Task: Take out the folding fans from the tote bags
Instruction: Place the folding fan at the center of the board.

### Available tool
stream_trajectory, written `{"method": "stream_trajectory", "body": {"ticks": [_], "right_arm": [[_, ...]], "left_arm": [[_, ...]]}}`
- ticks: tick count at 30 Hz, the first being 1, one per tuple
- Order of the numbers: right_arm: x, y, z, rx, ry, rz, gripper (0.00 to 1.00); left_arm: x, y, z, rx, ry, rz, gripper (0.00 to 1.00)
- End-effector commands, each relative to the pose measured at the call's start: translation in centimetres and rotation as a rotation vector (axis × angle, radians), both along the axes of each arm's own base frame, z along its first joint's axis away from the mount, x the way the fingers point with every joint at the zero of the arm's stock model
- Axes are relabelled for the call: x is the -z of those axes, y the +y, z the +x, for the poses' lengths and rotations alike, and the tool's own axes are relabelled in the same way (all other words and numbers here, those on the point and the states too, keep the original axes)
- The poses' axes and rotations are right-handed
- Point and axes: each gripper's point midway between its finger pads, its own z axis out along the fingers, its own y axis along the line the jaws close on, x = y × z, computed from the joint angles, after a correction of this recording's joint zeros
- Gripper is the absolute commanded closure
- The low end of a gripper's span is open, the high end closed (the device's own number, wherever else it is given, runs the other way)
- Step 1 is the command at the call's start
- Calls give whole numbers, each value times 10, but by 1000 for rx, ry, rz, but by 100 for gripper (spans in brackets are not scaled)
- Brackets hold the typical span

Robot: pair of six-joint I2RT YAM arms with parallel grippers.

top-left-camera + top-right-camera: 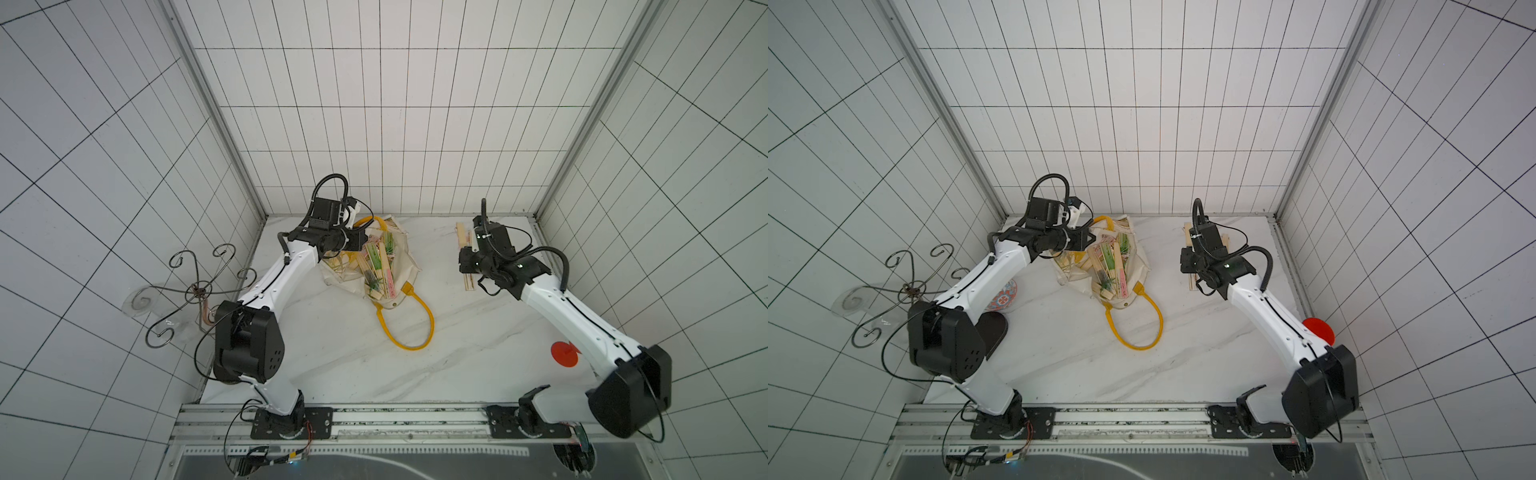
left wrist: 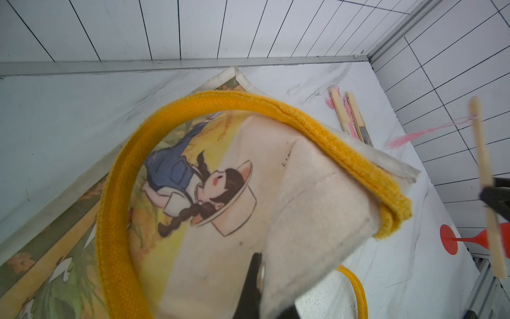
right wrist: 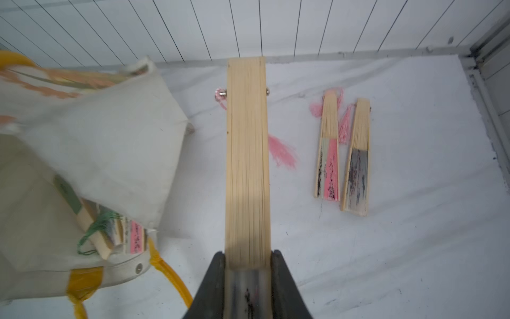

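You see a matt cream cloth tote bag (image 3: 110,138) with rough woven yellow handles (image 2: 116,193), a smooth pale wooden closed fan (image 3: 247,154) and a glossy white marble-look table (image 3: 414,248).

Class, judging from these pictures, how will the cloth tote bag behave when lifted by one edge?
Probably floppy: the tote bag folds and sags where the left gripper pinches its cloth. The fans lie loose at its open mouth, so tilting may spill them. Its yellow handle lies limp and would likely trail.

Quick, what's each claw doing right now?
Left claw: closed, pinching the tote bag cloth.
Right claw: closed around a folding fan.
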Motion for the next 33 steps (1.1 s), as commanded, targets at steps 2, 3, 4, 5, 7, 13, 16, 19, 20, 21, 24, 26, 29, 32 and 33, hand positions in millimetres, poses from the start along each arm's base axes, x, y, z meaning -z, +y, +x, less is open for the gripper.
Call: {"method": "stream_trajectory", "body": {"ticks": [2, 3, 4, 5, 7, 13, 16, 19, 20, 21, 24, 26, 29, 32, 33], "right_arm": [[17, -5, 40, -23, 44, -25, 100], [25, -7, 50, -14, 56, -33, 100], [32, -10, 58, -8, 66, -37, 100], [39, -12, 67, -3, 80, -40, 100], [62, -15, 82, 4, 120, -49, 100], [100, -25, 119, 26, 178, -81, 100], [112, -31, 132, 45, 195, -97, 100], [122, -38, 143, 62, 210, -99, 100], [125, -39, 147, 65, 214, -97, 100], [128, -42, 150, 70, 217, -98, 100], [137, -48, 159, 88, 226, -100, 97], [144, -49, 164, 92, 232, -95, 94], [152, -48, 171, 95, 239, -82, 89], [157, -45, 177, 88, 242, -63, 78], [157, -44, 178, 87, 243, -60, 74]], "left_arm": [[-14, 1, -1, 10, -35, -46, 100], [-13, 1, -1, 11, -33, -47, 100], [-13, 0, -1, 14, -32, -49, 100], [-13, 0, -1, 16, -32, -50, 100], [-14, 0, -1, 17, -35, -49, 100], [-13, 2, -2, 11, -35, -42, 100], [-13, 1, -2, 13, -36, -43, 100], [-12, 1, -2, 13, -33, -42, 100], [-12, 1, -2, 13, -33, -43, 100], [-12, 1, -2, 13, -32, -43, 100], [-11, 1, -2, 14, -31, -42, 100], [-11, 1, -2, 13, -31, -42, 100], [-10, 0, -3, 15, -27, -45, 100], [-10, 0, -3, 16, -27, -46, 100], [-10, 0, -3, 16, -27, -45, 100]]}}
